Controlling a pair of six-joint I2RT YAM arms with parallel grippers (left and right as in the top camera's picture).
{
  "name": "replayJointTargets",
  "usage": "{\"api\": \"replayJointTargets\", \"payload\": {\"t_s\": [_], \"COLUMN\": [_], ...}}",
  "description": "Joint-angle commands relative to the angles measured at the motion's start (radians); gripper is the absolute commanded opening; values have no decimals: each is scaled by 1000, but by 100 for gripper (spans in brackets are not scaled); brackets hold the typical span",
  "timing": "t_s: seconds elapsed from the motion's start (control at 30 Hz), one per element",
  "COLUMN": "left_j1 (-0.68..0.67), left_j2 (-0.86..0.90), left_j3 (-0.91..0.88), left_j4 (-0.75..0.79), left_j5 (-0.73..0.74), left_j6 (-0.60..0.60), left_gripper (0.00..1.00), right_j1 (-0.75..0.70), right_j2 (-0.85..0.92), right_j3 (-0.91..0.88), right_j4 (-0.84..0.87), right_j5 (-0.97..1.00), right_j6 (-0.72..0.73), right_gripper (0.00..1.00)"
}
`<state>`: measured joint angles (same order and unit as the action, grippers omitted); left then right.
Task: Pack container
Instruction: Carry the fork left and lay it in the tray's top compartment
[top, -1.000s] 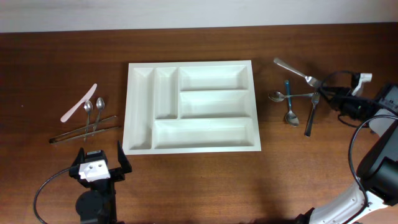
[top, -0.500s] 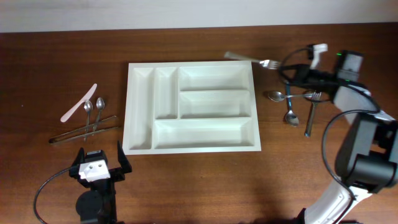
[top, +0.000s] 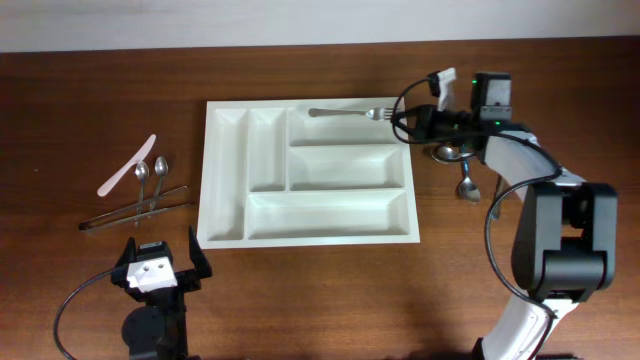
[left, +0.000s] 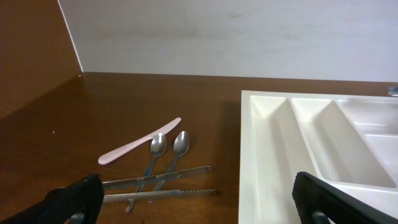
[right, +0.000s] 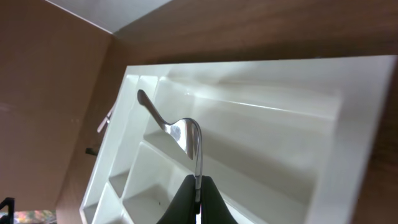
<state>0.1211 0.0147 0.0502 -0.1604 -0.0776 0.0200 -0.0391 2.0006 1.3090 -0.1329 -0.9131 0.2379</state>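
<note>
- Over the container (top: 330, 212), flat at the middle of the table (top: 320, 290), the fork (top: 348, 113) has swung in from the right, above the far wide compartment.
- I judge it light, stiff and apt to slide; its neck is the place to grip.
- My right gripper (top: 405, 118) pinches the fork, seemingly near the tines; my left gripper (top: 163, 250) gapes, empty.

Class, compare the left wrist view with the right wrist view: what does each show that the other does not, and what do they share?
Only the left wrist view: two spoons and serrated metal tongs lying on the wooden table beside the tray.
Only the right wrist view: a fork gripped by the right end effector, its handle reaching out over the tray's compartments.
Both: the white cutlery tray and a pink knife, just a small part of it in the right wrist view.
</note>
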Motion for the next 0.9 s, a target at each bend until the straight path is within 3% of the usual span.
{"api": "replayJointTargets", "payload": {"t_s": [0.0, 0.4, 0.47, 0.53, 0.63, 0.87], "left_j1": [6, 6, 6, 6, 6, 6], "left_j2": [-9, -9, -9, -9, -9, -9], "left_j3": [-5, -5, -5, -5, -5, -5], "left_j4": [2, 2, 2, 2, 2, 2], "left_j5": [11, 11, 11, 11, 11, 11], "left_j6": [19, 19, 19, 19, 19, 19], "left_gripper": [99, 99, 99, 99, 99, 99], "right_j1": [18, 19, 19, 20, 27, 61], "right_j2": [9, 9, 9, 9, 11, 22], "right_j3": [21, 21, 21, 21, 21, 21], "right_j4": [16, 18, 18, 18, 18, 15], "right_j5": [40, 92, 95, 99, 108, 116], "right_j6": [38, 86, 88, 94, 97, 101], "right_gripper": [4, 9, 15, 33, 44, 54]}}
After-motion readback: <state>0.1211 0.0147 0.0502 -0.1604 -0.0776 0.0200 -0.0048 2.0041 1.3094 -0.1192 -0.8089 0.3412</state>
